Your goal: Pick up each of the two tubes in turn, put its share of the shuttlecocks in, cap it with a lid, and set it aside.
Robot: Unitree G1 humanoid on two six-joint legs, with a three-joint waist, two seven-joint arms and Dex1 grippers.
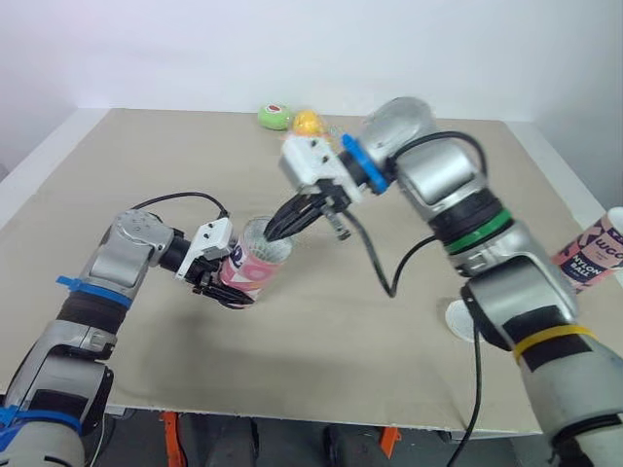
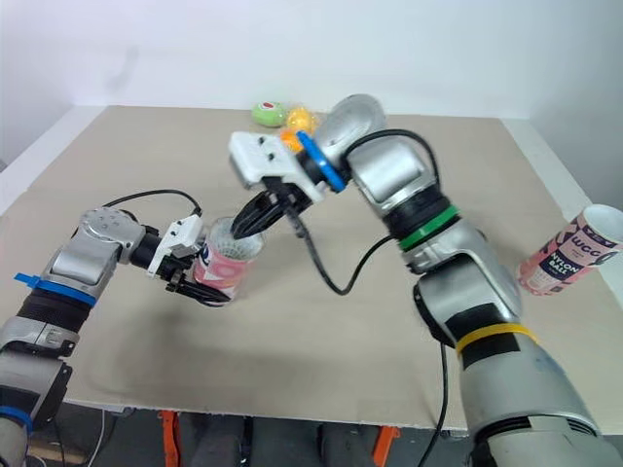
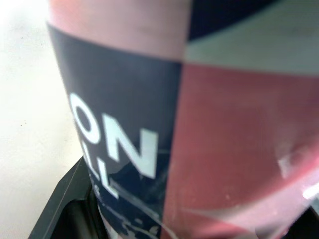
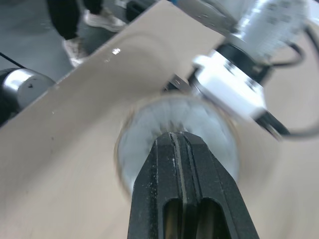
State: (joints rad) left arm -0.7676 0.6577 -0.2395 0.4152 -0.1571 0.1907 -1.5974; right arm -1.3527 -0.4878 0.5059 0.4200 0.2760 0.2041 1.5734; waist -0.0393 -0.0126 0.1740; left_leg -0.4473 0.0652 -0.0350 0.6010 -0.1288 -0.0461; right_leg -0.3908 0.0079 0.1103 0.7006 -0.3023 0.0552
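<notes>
Two tubes share the worktop (image 1: 389, 379). The pink tube (image 1: 255, 270) stands near the left-centre, clamped low on its side by the left gripper (image 1: 229, 288), whose fingers are closed around it. The second tube (image 1: 594, 248) waits at the right edge, well apart. The pink tube's long axis is tilted to the right, with its open mouth facing up. The right gripper (image 1: 274, 232) slants down from the far right with its fingers pressed together and empty, tips at the mouth on the white feathers of a shuttlecock (image 4: 149, 124). Any further push should run straight down that axis. A white disc (image 1: 454, 316), probably a lid, lies beside the right arm, the nearer one for capping.
</notes>
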